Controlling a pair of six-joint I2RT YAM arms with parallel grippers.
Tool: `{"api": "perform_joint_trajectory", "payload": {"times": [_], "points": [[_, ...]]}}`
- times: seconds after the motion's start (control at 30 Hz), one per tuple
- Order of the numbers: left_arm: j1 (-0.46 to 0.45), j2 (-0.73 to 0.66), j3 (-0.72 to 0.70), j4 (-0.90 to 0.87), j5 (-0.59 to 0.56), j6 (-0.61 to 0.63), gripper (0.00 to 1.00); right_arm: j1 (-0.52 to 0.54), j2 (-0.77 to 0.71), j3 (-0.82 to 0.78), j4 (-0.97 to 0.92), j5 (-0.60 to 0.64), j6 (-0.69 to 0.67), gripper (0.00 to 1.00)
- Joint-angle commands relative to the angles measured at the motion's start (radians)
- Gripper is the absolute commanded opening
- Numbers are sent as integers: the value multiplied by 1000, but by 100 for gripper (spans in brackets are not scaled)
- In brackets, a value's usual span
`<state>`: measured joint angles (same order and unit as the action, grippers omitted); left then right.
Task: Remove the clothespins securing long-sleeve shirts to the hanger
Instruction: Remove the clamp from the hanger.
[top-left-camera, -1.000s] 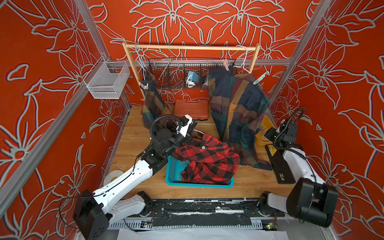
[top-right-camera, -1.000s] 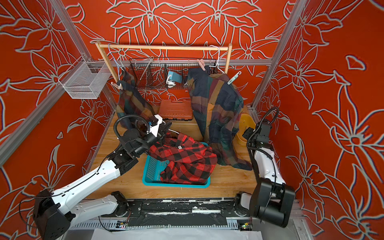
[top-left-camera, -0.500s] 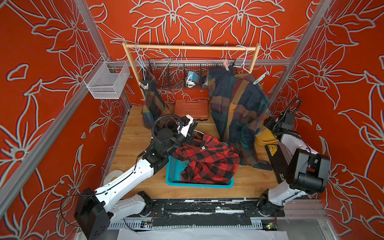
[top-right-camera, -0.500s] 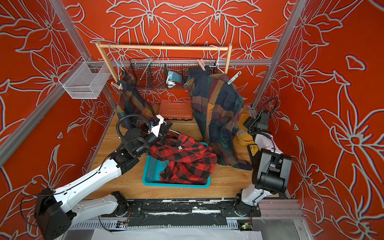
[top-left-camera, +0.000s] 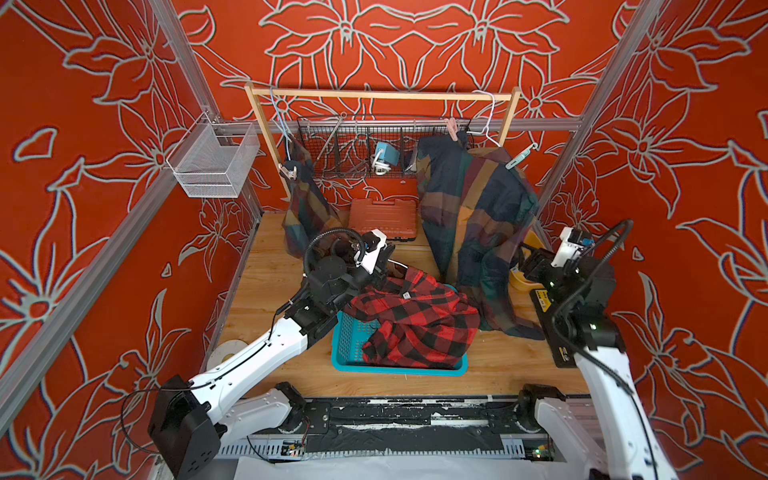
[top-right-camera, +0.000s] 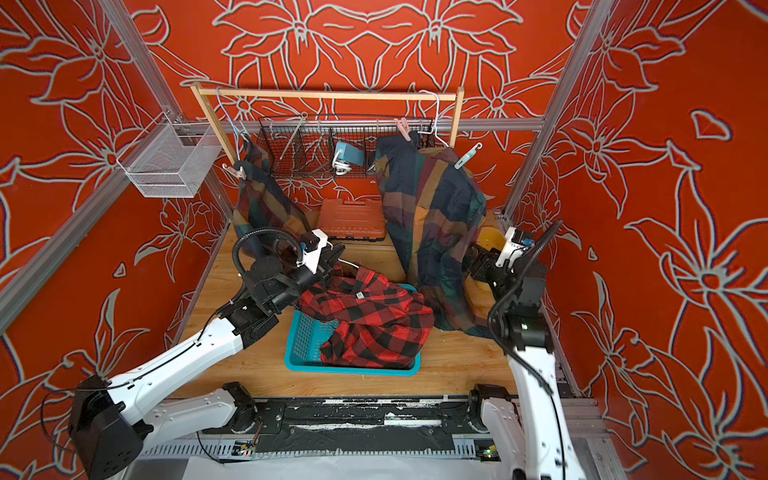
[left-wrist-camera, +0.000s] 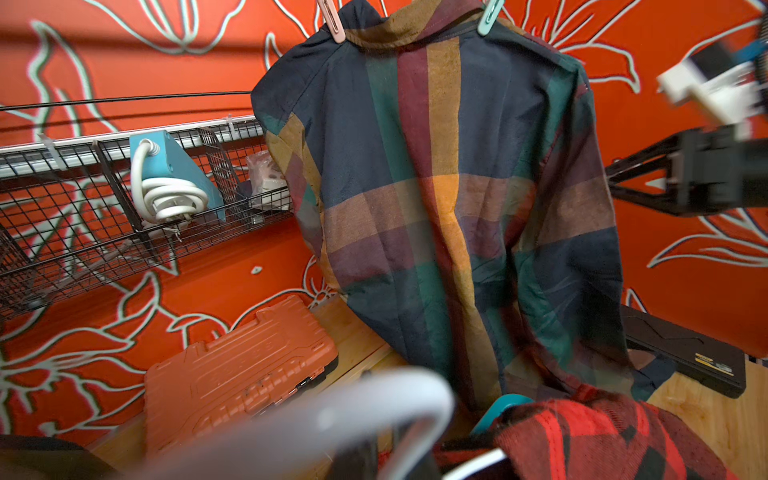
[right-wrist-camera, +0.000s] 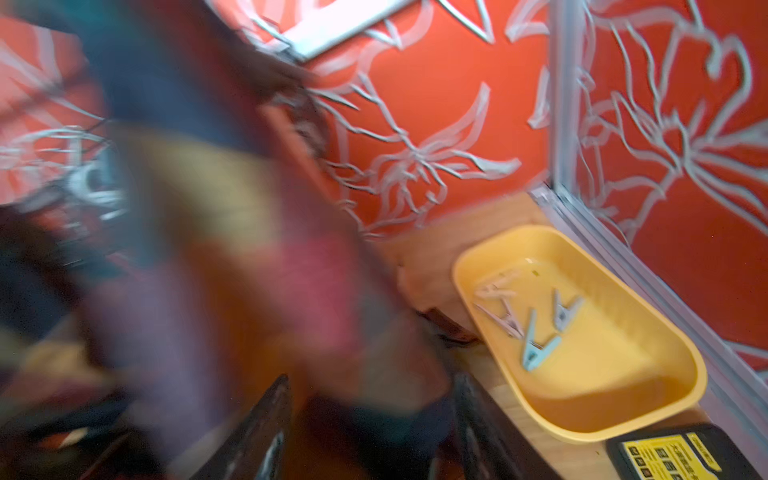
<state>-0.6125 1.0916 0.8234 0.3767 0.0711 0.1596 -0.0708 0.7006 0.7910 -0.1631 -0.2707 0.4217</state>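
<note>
My left gripper (top-left-camera: 384, 259) is shut on the white wire hanger (left-wrist-camera: 332, 411) of the red-and-black shirt (top-left-camera: 415, 320), which lies over a teal basket (top-left-camera: 349, 357). Two dark plaid long-sleeve shirts hang from the wooden rail: one on the right (top-left-camera: 473, 208), one on the left (top-left-camera: 305, 203). A pink clothespin (top-left-camera: 451, 126) and a mint one (top-left-camera: 519, 156) pin the right shirt. Another pink clothespin (top-left-camera: 289, 171) pins the left one. My right gripper (top-left-camera: 524, 259) is open and empty beside the right shirt's hem. Its view is motion-blurred.
A yellow bin (right-wrist-camera: 623, 411) by the right wall holds several loose clothespins (right-wrist-camera: 536, 345). An orange case (top-left-camera: 382, 218) lies at the back, and a black wire rack (top-left-camera: 357, 149) and a white mesh basket (top-left-camera: 208, 162) are on the walls. A black box (top-left-camera: 548, 324) lies at the right.
My right gripper opened over the yellow bin, then swung left toward the right shirt. The left arm has stayed put, holding the hanger.
</note>
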Motion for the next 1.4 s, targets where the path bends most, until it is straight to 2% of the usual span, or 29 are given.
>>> {"api": "perform_joint_trajectory", "payload": {"times": [0.0, 0.17, 0.3, 0.43, 0.6, 0.73, 0.8, 1.07, 1.37], "points": [[11, 1, 42, 15, 27, 7, 0, 14, -147, -22, -137, -142, -83, 62], [11, 3, 56, -8, 36, 8, 0, 84, -221, 22, -189, -303, -161, 60], [11, 6, 79, -30, 53, 11, 0, 198, -166, 82, -232, -363, -262, 60], [10, 14, 89, -47, 65, 12, 0, 345, -89, 167, -323, -273, -381, 60], [11, 29, 104, -64, 72, 14, 0, 511, 20, 254, -360, -181, -467, 61], [11, 31, 108, -73, 78, 15, 0, 693, 150, 331, -404, -23, -559, 63], [11, 31, 109, -76, 81, 15, 0, 748, 203, 346, -389, 5, -577, 63], [11, 27, 114, -82, 119, 12, 0, 759, 360, 370, -279, -82, -590, 64], [11, 13, 114, -82, 185, 8, 0, 759, 464, 364, -176, -133, -581, 65]]}}
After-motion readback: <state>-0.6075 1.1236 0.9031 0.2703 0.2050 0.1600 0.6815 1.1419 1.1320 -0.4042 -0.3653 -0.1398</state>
